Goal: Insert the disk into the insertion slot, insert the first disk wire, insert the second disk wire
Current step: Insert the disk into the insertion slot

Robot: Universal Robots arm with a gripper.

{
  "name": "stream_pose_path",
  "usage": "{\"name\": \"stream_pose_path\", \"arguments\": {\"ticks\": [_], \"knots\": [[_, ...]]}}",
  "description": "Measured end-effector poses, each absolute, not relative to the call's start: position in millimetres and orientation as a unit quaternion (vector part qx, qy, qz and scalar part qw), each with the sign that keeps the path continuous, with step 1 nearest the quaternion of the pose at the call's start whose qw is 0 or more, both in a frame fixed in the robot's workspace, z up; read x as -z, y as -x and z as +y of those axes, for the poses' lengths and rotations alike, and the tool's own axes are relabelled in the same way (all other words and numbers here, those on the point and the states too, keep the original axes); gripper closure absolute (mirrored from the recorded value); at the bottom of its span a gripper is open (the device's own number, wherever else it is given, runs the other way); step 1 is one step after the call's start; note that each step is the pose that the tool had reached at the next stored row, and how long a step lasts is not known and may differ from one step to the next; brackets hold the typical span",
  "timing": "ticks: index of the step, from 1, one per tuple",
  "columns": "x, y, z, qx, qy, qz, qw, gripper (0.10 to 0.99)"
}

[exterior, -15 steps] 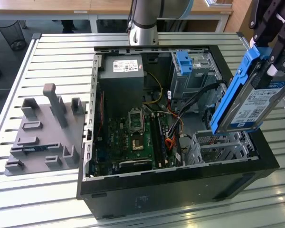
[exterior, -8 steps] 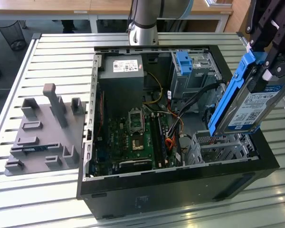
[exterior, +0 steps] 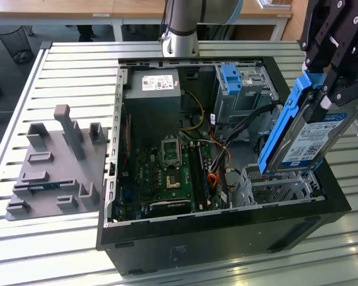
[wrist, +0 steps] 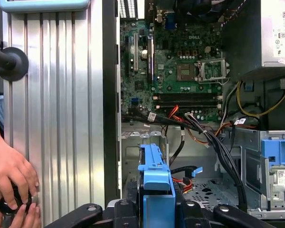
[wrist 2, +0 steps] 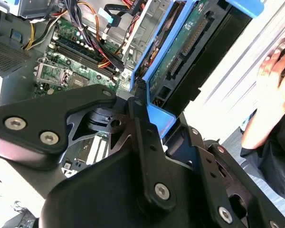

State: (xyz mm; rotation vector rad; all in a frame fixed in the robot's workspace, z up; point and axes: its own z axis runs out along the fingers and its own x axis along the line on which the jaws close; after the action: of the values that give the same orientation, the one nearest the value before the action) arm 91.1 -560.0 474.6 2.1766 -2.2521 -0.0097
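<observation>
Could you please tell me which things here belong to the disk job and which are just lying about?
Job: the disk, held tilted by the gripper; the insertion slot below it.
Lying about: grey fixture block; taller cage with blue tray; power supply; a person's hand.

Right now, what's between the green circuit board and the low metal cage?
Black and orange cables, in the exterior view; the gripper holds the disk over that cage.

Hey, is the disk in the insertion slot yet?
Out: the gripper holds the disk steeply tilted, its lower end just at the insertion slot.
</observation>
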Motion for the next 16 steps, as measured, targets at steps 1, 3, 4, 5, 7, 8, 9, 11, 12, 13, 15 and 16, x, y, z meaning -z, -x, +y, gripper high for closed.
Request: {"name": "stream_pose_path", "arguments": {"ticks": [1, 3, 4, 5, 7, 8, 9, 11, 12, 13, 15, 16], "knots": [[-473.4, -90.1, -559.9, 0.002, -0.695, -0.719, 0.004, 0.722], [-471.1, -89.5, -559.3, 0.002, -0.695, -0.719, 0.004, 0.722], [-468.7, -89.1, -558.4, 0.002, -0.695, -0.719, 0.004, 0.722], [-467.7, -89.0, -557.9, 0.002, -0.695, -0.719, 0.004, 0.722], [-465.6, -88.9, -556.5, 0.002, -0.695, -0.719, 0.004, 0.722], [-464.6, -88.8, -555.6, 0.002, -0.695, -0.719, 0.004, 0.722], [-463.7, -88.7, -554.6, 0.002, -0.695, -0.719, 0.004, 0.722], [-461.5, -87.9, -552.6, 0.002, -0.695, -0.719, 0.004, 0.722], [-460.4, -87.5, -551.8, 0.002, -0.695, -0.719, 0.004, 0.722], [-459.3, -86.8, -551.3, 0.002, -0.695, -0.719, 0.004, 0.722], [-456.9, -85.7, -550.5, 0.002, -0.695, -0.719, 0.004, 0.722], [-455.7, -85.3, -550.4, 0.002, -0.695, -0.719, 0.004, 0.722]]}}
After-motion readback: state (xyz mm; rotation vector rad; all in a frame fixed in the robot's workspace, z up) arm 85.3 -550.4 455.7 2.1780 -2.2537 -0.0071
